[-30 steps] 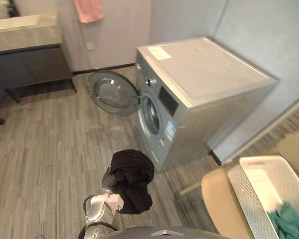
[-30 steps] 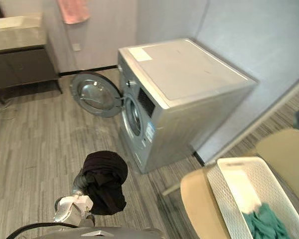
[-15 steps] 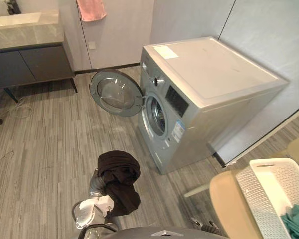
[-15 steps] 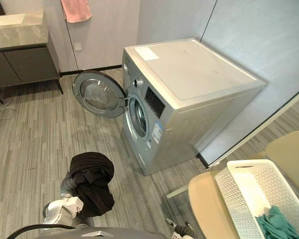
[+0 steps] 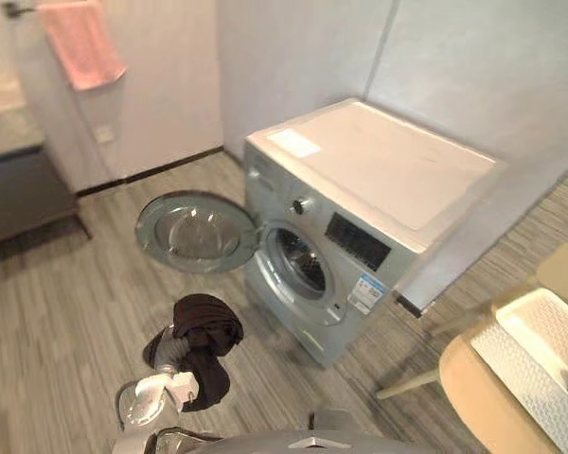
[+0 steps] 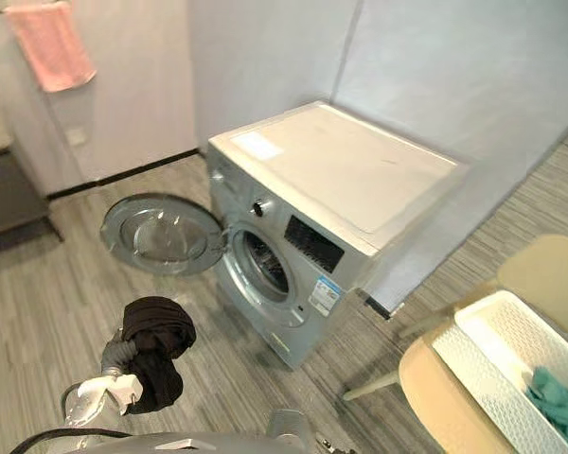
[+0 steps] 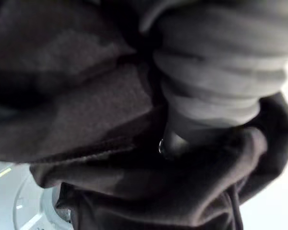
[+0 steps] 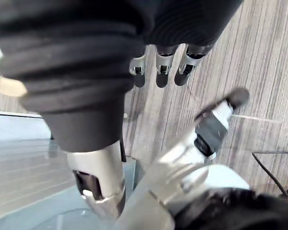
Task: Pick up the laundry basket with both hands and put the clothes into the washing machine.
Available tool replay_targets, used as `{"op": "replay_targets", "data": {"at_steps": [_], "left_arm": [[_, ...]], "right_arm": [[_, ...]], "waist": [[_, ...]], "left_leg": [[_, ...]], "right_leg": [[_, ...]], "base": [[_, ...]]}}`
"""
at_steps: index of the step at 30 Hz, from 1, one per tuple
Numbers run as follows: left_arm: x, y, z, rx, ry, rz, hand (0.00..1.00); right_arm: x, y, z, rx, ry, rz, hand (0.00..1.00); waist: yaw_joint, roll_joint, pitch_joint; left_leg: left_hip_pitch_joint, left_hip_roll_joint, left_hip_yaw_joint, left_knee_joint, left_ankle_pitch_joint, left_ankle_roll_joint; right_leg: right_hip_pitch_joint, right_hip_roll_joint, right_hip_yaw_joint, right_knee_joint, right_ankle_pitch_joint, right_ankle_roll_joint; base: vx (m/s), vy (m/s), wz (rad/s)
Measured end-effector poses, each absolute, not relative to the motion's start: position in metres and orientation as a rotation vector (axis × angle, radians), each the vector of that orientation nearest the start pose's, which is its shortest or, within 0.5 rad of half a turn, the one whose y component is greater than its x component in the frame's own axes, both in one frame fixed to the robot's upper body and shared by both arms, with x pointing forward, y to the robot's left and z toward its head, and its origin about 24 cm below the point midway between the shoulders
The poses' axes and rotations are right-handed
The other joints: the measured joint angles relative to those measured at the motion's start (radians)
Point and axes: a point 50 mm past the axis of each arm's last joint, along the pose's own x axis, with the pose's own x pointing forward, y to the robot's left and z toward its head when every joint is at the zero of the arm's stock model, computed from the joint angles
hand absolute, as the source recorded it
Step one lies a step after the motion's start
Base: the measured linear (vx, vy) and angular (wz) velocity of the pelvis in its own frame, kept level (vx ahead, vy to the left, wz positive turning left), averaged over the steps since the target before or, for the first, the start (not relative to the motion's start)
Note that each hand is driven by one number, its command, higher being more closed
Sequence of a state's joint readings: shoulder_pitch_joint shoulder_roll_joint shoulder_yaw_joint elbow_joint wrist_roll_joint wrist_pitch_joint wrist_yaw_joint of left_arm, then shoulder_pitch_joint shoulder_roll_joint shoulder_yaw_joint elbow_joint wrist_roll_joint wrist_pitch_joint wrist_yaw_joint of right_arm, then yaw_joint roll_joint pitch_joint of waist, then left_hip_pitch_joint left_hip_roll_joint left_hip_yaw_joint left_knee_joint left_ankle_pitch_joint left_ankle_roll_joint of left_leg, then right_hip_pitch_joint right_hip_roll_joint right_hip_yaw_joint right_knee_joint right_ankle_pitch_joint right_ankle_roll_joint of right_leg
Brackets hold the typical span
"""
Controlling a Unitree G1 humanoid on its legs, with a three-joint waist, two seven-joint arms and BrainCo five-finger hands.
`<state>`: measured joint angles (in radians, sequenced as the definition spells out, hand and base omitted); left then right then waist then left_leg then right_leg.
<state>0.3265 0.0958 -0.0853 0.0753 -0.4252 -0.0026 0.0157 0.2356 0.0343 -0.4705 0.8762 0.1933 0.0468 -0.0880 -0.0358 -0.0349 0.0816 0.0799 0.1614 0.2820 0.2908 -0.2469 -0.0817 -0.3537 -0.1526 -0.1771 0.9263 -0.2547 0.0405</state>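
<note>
- Left hand (image 7: 212,93) at 7 o'clock, swathed in a dark cloth (image 5: 204,339); fingers closed, holding it.
- Right hand (image 8: 158,64) slack, fingers loosely straight.
- Basket (image 6: 469,369) at 4 o'clock on a tan seat (image 5: 475,392), teal cloth (image 6: 559,402) inside (near end).
- Washer (image 5: 379,180) central, door (image 5: 194,234) open towards 9 o'clock.

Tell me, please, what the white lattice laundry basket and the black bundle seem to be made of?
The white lattice laundry basket looks like matt moulded plastic: rigid perforated walls. The black bundle looks like soft fabric, perhaps knit: limp folds.
</note>
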Motion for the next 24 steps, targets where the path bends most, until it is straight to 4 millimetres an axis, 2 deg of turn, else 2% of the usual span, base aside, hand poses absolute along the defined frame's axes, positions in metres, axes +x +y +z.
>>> {"op": "replay_targets", "data": {"at_steps": [1, 2, 3, 4, 5, 6, 7, 8, 9, 11, 12, 13, 15, 16, 17, 18, 19, 20, 21, 22, 23, 24], "left_arm": [[0.169, 0.164, -0.04, -0.343, 0.383, 0.084, 1.0], [0.172, 0.155, -0.036, -0.364, 0.364, 0.062, 1.0], [0.174, 0.145, -0.032, -0.392, 0.347, 0.037, 1.0], [0.175, 0.139, -0.031, -0.412, 0.345, 0.03, 1.0], [0.175, 0.127, -0.03, -0.443, 0.348, 0.009, 1.0], [0.178, 0.116, -0.026, -0.446, 0.338, -0.033, 1.0], [0.18, 0.11, -0.023, -0.451, 0.325, -0.064, 1.0], [0.186, 0.098, -0.017, -0.47, 0.3, -0.107, 1.0], [0.187, 0.095, -0.015, -0.48, 0.296, -0.117, 1.0], [0.186, 0.09, -0.014, -0.485, 0.295, -0.146, 1.0], [0.185, 0.092, -0.012, -0.489, 0.284, -0.14, 1.0], [0.185, 0.094, -0.01, -0.49, 0.275, -0.134, 1.0], [0.184, 0.1, -0.01, -0.488, 0.27, -0.106, 1.0], [0.183, 0.106, -0.012, -0.484, 0.274, -0.077, 1.0], [0.181, 0.108, -0.013, -0.484, 0.28, -0.064, 1.0], [0.178, 0.114, -0.017, -0.481, 0.291, -0.035, 1.0], [0.175, 0.116, -0.02, -0.479, 0.306, -0.017, 1.0], [0.175, 0.116, -0.02, -0.479, 0.309, -0.017, 1.0], [0.174, 0.116, -0.022, -0.479, 0.317, -0.014, 1.0], [0.169, 0.115, -0.024, -0.478, 0.323, -0.022, 1.0], [0.157, 0.113, -0.025, -0.479, 0.333, -0.042, 1.0], [0.146, 0.108, -0.026, -0.485, 0.348, -0.074, 1.0]], "right_arm": [[0.04, -0.214, -0.161, 0.361, 1.107, -0.699, 0.0], [0.034, -0.212, -0.162, 0.362, 1.126, -0.703, 0.0], [0.03, -0.212, -0.162, 0.362, 1.139, -0.708, 0.0], [0.029, -0.214, -0.162, 0.36, 1.142, -0.715, 0.0], [0.026, -0.22, -0.161, 0.339, 1.145, -0.718, 0.0], [0.026, -0.228, -0.159, 0.316, 1.134, -0.725, 0.0], [0.028, -0.231, -0.157, 0.308, 1.125, -0.726, 0.0], [0.036, -0.233, -0.156, 0.306, 1.099, -0.725, 0.0], [0.039, -0.233, -0.155, 0.306, 1.085, -0.726, 0.0], [0.049, -0.234, -0.152, 0.28, 1.058, -0.705, 0.0], [0.062, -0.234, -0.149, 0.269, 1.021, -0.677, 0.0], [0.067, -0.232, -0.148, 0.264, 1.009, -0.663, 0.0], [0.085, -0.228, -0.142, 0.239, 0.962, -0.604, 0.0], [0.099, -0.222, -0.137, 0.22, 0.922, -0.549, 0.0], [0.107, -0.218, -0.134, 0.212, 0.899, -0.521, 0.0], [0.12, -0.211, -0.129, 0.2, 0.857, -0.467, 0.0], [0.127, -0.213, -0.123, 0.184, 0.816, -0.469, 0.0], [0.127, -0.214, -0.123, 0.178, 0.812, -0.468, 0.0], [0.126, -0.217, -0.121, 0.168, 0.804, -0.471, 0.0], [0.118, -0.22, -0.123, 0.158, 0.818, -0.483, 0.0], [0.109, -0.224, -0.124, 0.146, 0.833, -0.499, 0.0], [0.098, -0.23, -0.126, 0.127, 0.856, -0.525, 0.0]], "waist": [[-0.001, 0.002, 0.0], [-0.002, -0.002, -0.001], [-0.008, -0.001, -0.001], [-0.012, 0.004, -0.003], [-0.02, 0.028, -0.014], [-0.024, 0.068, -0.026], [-0.023, 0.079, -0.022], [-0.023, 0.1, -0.008], [-0.021, 0.091, 0.002], [0.001, 0.099, -0.001], [0.015, 0.098, -0.001], [0.023, 0.096, 0.0], [0.047, 0.089, 0.0], [0.066, 0.079, 0.006], [0.07, 0.077, 0.006], [0.077, 0.075, 0.005], [0.087, 0.075, 0.004], [0.087, 0.075, 0.004], [0.088, 0.075, 0.003], [0.086, 0.075, 0.001], [0.086, 0.075, -0.013], [0.087, 0.069, -0.031]], "left_leg": [[0.015, 0.007, 0.022, -0.004, -0.008, -0.006], [0.047, 0.006, 0.057, -0.026, -0.017, -0.017], [0.065, 0.004, 0.076, -0.039, -0.027, -0.033], [0.074, 0.006, 0.073, -0.046, -0.032, -0.042], [0.085, 0.033, 0.062, -0.062, -0.048, -0.049], [0.092, 0.064, 0.042, -0.047, -0.048, -0.047], [0.084, 0.08, 0.024, 0.006, -0.039, -0.05], [0.054, 0.114, -0.008, 0.205, -0.025, -0.053], [0.009, 0.145, -0.042, 0.388, 0.007, -0.032], [-0.102, 0.171, -0.112, 0.748, 0.062, 0.025], [-0.166, 0.161, -0.128, 0.844, 0.062, 0.026], [-0.196, 0.16, -0.129, 0.859, 0.057, 0.024], [-0.285, 0.16, -0.147, 0.777, 0.02, 0.043], [-0.295, 0.16, -0.152, 0.648, -0.003, 0.052], [-0.295, 0.158, -0.167, 0.567, -0.007, 0.053], [-0.288, 0.144, -0.217, 0.379, -0.007, 0.049], [-0.266, 0.116, -0.315, 0.16, 0.019, 0.029], [-0.266, 0.111, -0.339, 0.129, 0.027, 0.021], [-0.27, 0.095, -0.388, 0.07, 0.055, -0.005], [-0.266, 0.089, -0.384, 0.043, 0.108, -0.026], [-0.265, 0.082, -0.354, 0.032, 0.154, -0.037], [-0.251, 0.072, -0.309, 0.012, 0.189, -0.062]], "right_leg": [[0.0, -0.001, -0.055, -0.066, -0.003, 0.004], [0.02, -0.022, -0.165, -0.223, 0.006, -0.002], [0.039, -0.056, -0.252, -0.335, 0.023, -0.034], [0.045, -0.055, -0.27, -0.332, 0.045, -0.07], [0.059, -0.021, -0.29, -0.342, 0.025, -0.097], [0.074, 0.018, -0.311, -0.357, -0.001, -0.1], [0.088, 0.038, -0.311, -0.361, -0.01, -0.109], [0.136, 0.075, -0.311, -0.365, -0.035, -0.124], [0.179, 0.101, -0.31, -0.377, -0.048, -0.132], [0.267, 0.162, -0.278, -0.43, -0.059, -0.133], [0.304, 0.184, -0.253, -0.468, -0.059, -0.133], [0.321, 0.195, -0.235, -0.487, -0.055, -0.136], [0.367, 0.217, -0.185, -0.544, -0.039, -0.137], [0.391, 0.22, -0.133, -0.56, -0.037, -0.134], [0.398, 0.221, -0.11, -0.568, -0.033, -0.128], [0.408, 0.221, -0.062, -0.584, -0.029, -0.121], [0.411, 0.22, -0.007, -0.595, -0.03, -0.11], [0.411, 0.22, 0.003, -0.596, -0.033, -0.105], [0.414, 0.216, 0.025, -0.595, -0.04, -0.092], [0.427, 0.21, 0.053, -0.597, -0.051, -0.074], [0.43, 0.204, 0.072, -0.596, -0.061, -0.055], [0.428, 0.191, 0.099, -0.584, -0.075, -0.029]], "base": [[0.19, -0.088, -0.5], [0.27, -0.133, -0.22], [0.41, -0.21, -0.09], [0.48, -0.23, 0.06], [0.5, -0.223, 0.1], [0.42, -0.17, 0.06], [0.45, -0.179, 0.01], [0.36, -0.154, -0.1], [0.4, -0.185, -0.25], [0.35, -0.163, -0.63], [0.28, -0.108, -0.79], [0.28, -0.086, -0.79], [0.3, -0.046, -0.86], [0.27, -0.005, -0.95], [0.26, 0.037, -1.18], [0.24, 0.089, -1.32], [0.24, 0.116, -1.17], [0.23, 0.162, -0.91], [0.25, 0.224, -0.58], [0.25, 0.256, -0.68], [0.26, 0.328, -0.69], [0.26, 0.367, -0.47]]}}
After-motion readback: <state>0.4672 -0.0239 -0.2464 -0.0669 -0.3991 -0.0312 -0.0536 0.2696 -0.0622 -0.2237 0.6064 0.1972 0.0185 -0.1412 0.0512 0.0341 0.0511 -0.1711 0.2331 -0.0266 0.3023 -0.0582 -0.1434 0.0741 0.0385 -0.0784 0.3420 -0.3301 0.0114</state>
